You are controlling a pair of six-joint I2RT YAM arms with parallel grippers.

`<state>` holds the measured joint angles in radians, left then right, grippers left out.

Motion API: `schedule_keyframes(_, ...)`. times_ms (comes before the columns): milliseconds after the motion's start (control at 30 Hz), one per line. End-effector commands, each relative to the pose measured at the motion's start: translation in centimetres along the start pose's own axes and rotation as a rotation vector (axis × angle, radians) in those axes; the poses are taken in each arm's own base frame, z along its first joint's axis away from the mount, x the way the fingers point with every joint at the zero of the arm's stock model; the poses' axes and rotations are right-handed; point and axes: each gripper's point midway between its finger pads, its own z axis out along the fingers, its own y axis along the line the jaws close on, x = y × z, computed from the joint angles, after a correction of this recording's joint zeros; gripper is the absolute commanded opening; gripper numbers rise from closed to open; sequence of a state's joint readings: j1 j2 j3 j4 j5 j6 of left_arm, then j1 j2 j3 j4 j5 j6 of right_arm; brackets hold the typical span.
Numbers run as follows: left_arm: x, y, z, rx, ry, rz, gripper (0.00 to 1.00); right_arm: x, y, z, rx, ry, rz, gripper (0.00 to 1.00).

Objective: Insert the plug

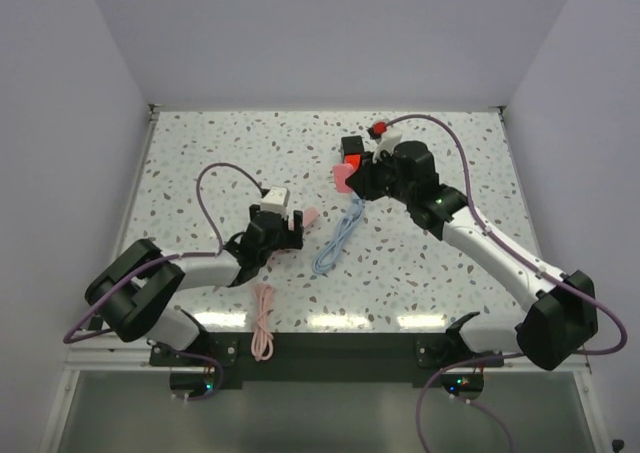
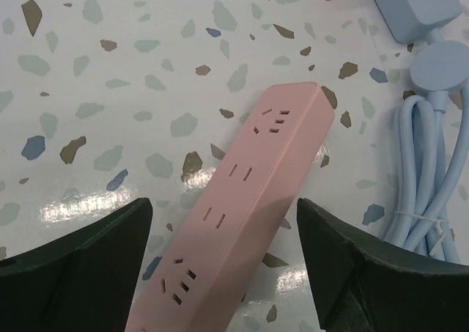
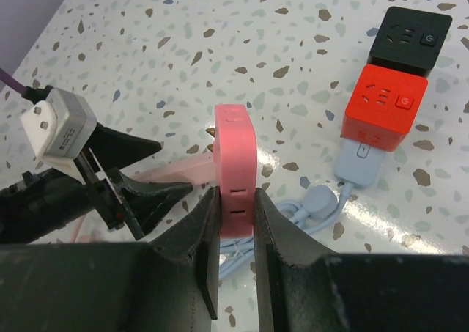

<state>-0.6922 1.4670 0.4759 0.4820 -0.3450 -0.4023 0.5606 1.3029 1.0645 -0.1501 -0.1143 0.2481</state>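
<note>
One power strip ran lengthwise (slanting right) inside the spread left gripper; the right gripper pinched one plug.

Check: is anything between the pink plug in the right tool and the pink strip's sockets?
Nothing visible covers the sockets of the pink power strip. The open left tool straddles the strip; the blue cable lies beside it, not across. The right tool holds the pink plug.
</note>
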Motion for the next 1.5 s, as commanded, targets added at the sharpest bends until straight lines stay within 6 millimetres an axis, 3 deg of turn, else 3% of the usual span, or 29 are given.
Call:
schedule_keyframes(0,1.1,0.2,0.2,-0.024,0.022,0.017,0.86,-1.2,-0.1,-1.0,0.008,-0.050,-0.017,0.00)
schedule_keyframes(200,2.0,0.5,0.9,-0.053,0.050,0.041,0.81,-1.2,-0.1,-1.0,0.009,-0.050,-0.017,0.00)
schedule_keyframes(300,1.6,0.9,1.2,-0.086,0.042,0.059,0.63,-1.2,-0.1,-1.1,0.011,-0.052,-0.019,0.00)
schedule_keyframes(333,1.6,1.1,1.3,-0.094,0.047,0.067,0.52,-1.3,-0.1,-1.1,0.012,-0.054,-0.019,0.00)
schedule_keyframes(400,1.3,1.5,1.6,-0.130,0.044,0.082,0.40,-1.4,-0.1,-1.1,0.011,-0.055,-0.019,0.00)
schedule_keyframes(433,1.1,1.6,1.7,-0.139,0.042,0.088,0.28,-1.4,-0.1,-1.0,0.012,-0.052,-0.022,0.00)
schedule_keyframes(533,-0.3,2.4,1.8,-0.203,0.015,0.114,0.11,-1.9,0.0,-0.8,0.007,-0.059,-0.027,0.00)
schedule_keyframes(667,-3.8,3.6,1.4,-0.307,-0.055,0.154,0.00,-2.3,0.0,-0.5,0.007,-0.060,-0.033,0.00)
schedule_keyframes(967,-13.5,5.9,-1.2,-0.571,-0.215,0.346,0.00,-3.2,-0.3,-0.3,0.009,-0.077,-0.040,0.00)
schedule_keyframes(1067,-14.8,7.4,-1.7,-0.716,-0.184,0.507,0.00,-3.3,-0.6,-0.2,0.014,-0.080,-0.039,0.00)
schedule_keyframes(1167,-16.0,6.8,0.1,-0.738,-0.215,0.535,0.00,-3.3,-1.1,-0.2,0.023,-0.086,-0.027,0.00)
schedule_keyframes(1200,-14.8,6.5,1.7,-0.730,-0.172,0.581,0.00,-3.4,-1.1,-0.2,0.023,-0.089,-0.025,0.00)
schedule_keyframes(1267,-15.2,5.5,3.5,-0.716,-0.163,0.600,0.00,-3.4,-1.4,-0.4,0.031,-0.093,-0.019,0.00)
schedule_keyframes(1300,-13.6,5.4,5.1,-0.715,-0.119,0.642,0.00,-3.4,-1.8,-0.6,0.043,-0.096,-0.018,0.00)
schedule_keyframes(1367,-12.4,5.1,7.4,-0.722,-0.068,0.692,0.00,-3.6,-2.2,-1.0,0.061,-0.105,-0.016,0.00)
schedule_keyframes(1467,-11.7,4.5,9.6,-0.722,-0.039,0.710,0.00,-3.9,-3.2,-2.0,0.113,-0.122,-0.014,0.00)
